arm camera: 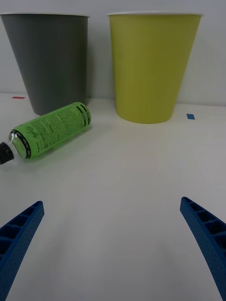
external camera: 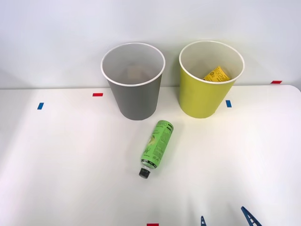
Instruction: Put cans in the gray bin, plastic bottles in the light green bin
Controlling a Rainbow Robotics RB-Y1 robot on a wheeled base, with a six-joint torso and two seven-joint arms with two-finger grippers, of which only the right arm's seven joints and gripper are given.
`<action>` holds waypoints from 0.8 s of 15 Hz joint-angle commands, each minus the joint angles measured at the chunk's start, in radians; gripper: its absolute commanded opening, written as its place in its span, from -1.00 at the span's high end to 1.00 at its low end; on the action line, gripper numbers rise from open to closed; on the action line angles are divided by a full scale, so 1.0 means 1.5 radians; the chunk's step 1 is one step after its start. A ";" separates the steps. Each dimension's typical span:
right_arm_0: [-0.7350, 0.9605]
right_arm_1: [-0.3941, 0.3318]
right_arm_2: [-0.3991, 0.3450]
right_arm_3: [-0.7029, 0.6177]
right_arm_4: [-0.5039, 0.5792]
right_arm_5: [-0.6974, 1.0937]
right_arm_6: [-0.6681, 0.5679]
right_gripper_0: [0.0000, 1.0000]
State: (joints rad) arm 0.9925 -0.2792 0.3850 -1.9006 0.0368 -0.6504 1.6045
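Right claw [external camera: 225,217] low over the table, blue ribbed fingers [arm camera: 21,233] spread wide.

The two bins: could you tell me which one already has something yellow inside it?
The light green bin, standing to the right of the gray bin in the front view, holds a yellow item against its inner wall.

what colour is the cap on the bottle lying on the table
Black; the cap of the bottle shows best in the front view.

White table [external camera: 61,165], smooth and evenly lit. Behind the table's far edge, plain pale wall [external camera: 51,33]. On the table near that far edge, small red tape marks [external camera: 97,94] and blue tape marks [external camera: 40,106].
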 commanded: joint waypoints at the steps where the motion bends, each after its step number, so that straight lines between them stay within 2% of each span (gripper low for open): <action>1: 0.000 0.000 0.000 0.000 0.000 0.000 0.000 -1.00; 12: 0.000 0.000 0.000 0.000 0.000 0.000 0.000 -1.00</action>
State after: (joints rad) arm 0.9925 -0.2792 0.3850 -1.9006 0.0368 -0.6504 1.6045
